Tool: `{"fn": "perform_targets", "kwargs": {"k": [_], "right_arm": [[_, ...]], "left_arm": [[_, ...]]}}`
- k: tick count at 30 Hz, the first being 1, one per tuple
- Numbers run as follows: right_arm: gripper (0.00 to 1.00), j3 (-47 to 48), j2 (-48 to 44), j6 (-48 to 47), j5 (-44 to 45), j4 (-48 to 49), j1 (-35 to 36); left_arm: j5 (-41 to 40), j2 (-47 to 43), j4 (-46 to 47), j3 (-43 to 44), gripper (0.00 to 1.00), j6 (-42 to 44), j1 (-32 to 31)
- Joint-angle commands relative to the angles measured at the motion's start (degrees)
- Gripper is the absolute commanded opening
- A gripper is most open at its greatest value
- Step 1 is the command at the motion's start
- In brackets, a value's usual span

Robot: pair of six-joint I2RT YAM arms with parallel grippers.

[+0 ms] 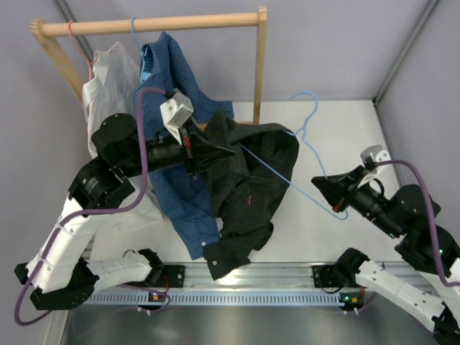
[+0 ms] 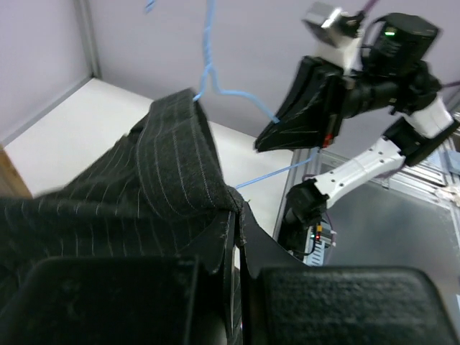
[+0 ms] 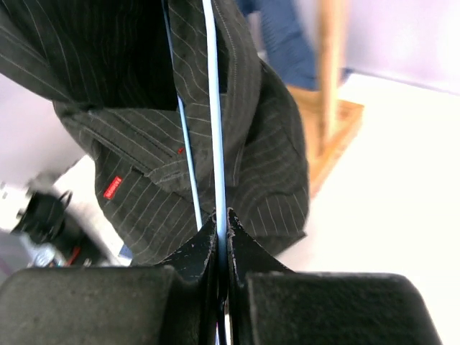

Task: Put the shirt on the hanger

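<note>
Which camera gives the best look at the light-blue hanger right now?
Top external: the hanger shows its hook and frame, running from the shirt to the right gripper. Left wrist catches only the neck, part of the hook and two wires; right wrist only two wires close up.

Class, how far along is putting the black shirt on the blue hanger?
Done: left fingers hold the shirt up, and right fingers pinch the hanger. In hand: one end of the hanger runs under the shirt. Left: seating both shoulders, as the shirt hangs bunched.
</note>
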Motion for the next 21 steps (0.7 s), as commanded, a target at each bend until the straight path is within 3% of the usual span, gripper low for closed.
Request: {"fn": "perform_targets", "kwargs": {"k": [1,2,4,8,11,18,21], "right_arm": [[0.00,-0.1,-4.5,3.3,16.2,-2.1,-0.3],[0.00,0.1,-5.7,3.1,18.7,-4.3,-0.4],[0.00,0.8,-7.1,1.4,15.4,-6.0,-0.3],[0.00,1.8,-4.3,0.5,-11.7,-9.4,-0.3],[0.00,-3.0,-5.1,2.9,-18.8,-3.7,-0.3],[0.00,-9.6,-2.8,6.2,-20.5,10.1,-0.3],[0.00,-12.1,-0.7,7.4,-16.4,18.4,-0.3]], "left_arm": [[-6.9,3.2,-2.1,2.1,0.00,0.0,0.0],[-9.4,4.1,-2.1,2.7,0.00,-0.5,0.0],[-11.1,7.0,-1.9,3.3,0.00,-0.5,0.0],[-13.3,11.8,-2.0,4.5,0.00,-0.8,-0.4],[-14.5,12.6,-0.9,4.1,0.00,-1.5,-1.7],[-13.3,12.0,1.3,1.8,0.00,-2.5,-3.8],[-11.2,11.5,1.2,0.9,0.00,-3.0,-5.8]]}}
